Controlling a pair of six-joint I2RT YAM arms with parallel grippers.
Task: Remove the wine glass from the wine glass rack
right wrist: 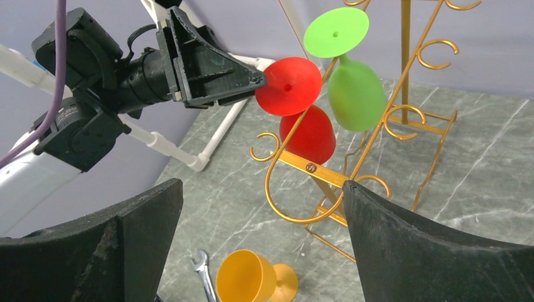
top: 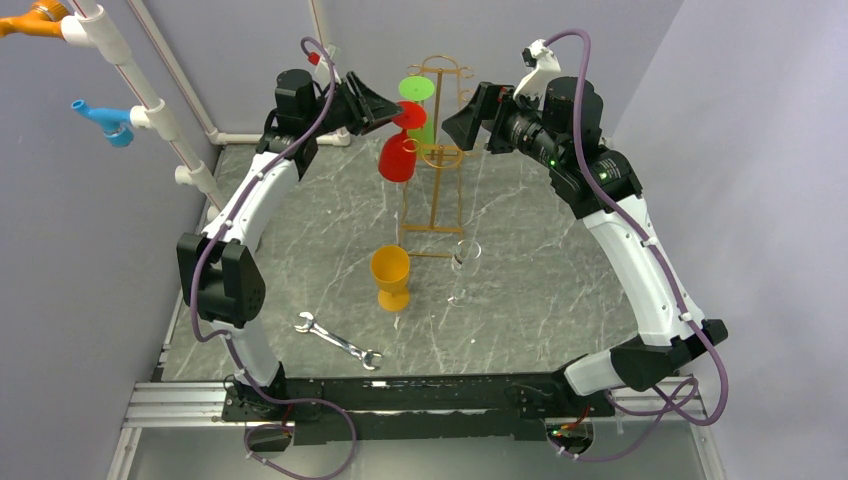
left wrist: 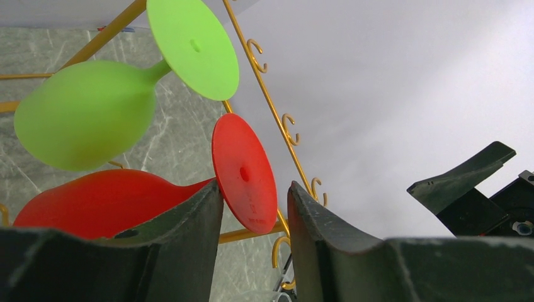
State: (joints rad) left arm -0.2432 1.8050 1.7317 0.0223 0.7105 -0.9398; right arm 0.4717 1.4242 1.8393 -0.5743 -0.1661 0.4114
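Note:
The gold wire wine glass rack stands at the back middle of the table. A red wine glass and a green wine glass hang from it, feet up. My left gripper is open, its jaws either side of the red glass's foot; the left finger touches the stem and the right finger stands apart from the foot. In the right wrist view the left gripper meets the red foot. My right gripper is open and empty to the right of the rack.
An orange glass and a clear glass stand on the table in front of the rack. A wrench lies near the front. A white pipe frame runs along the left wall.

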